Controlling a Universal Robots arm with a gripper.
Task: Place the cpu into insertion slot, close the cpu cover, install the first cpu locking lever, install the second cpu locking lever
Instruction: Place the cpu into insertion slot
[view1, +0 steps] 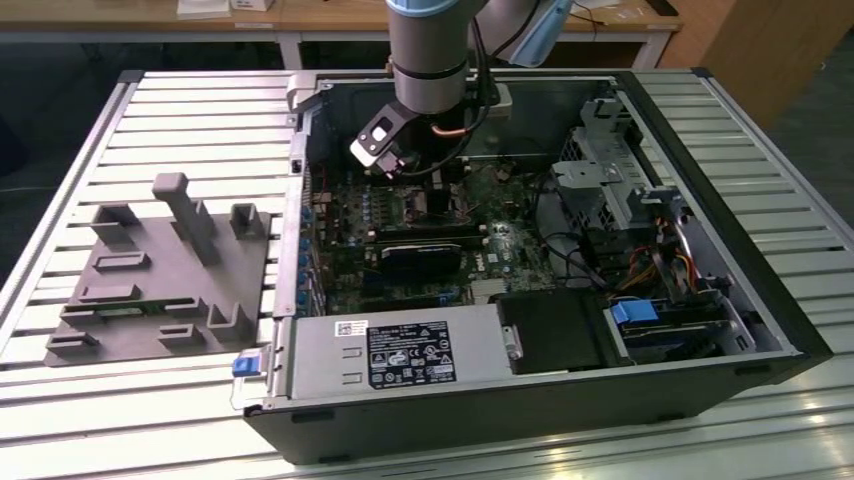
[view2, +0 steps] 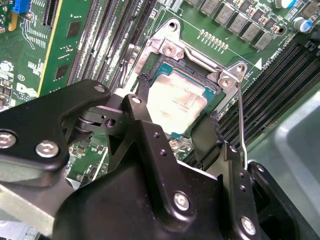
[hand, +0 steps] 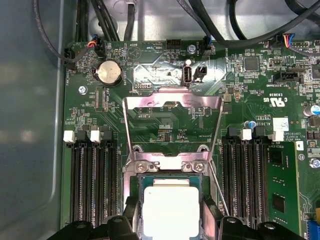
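Slatted metal table (view1: 80, 130) in a room with wooden desks (view1: 334, 18) behind; an open computer case (view1: 534, 420) lies on it beside a grey fixture (view1: 160, 270). The arm (view1: 430, 50) reaches down into the case.

Second wrist view: the gripper (view2: 176, 104) sits over the cpu (view2: 175, 97), which lies flat, metal top up, in the insertion slot (view2: 159, 66). It is open, not clamping the chip. A thin lever (view2: 240, 120) stands raised beside the slot.

First wrist view: the cpu cover (hand: 172, 97) lies swung open beyond the slot, its length running parallel to the memory slots (hand: 92, 185).
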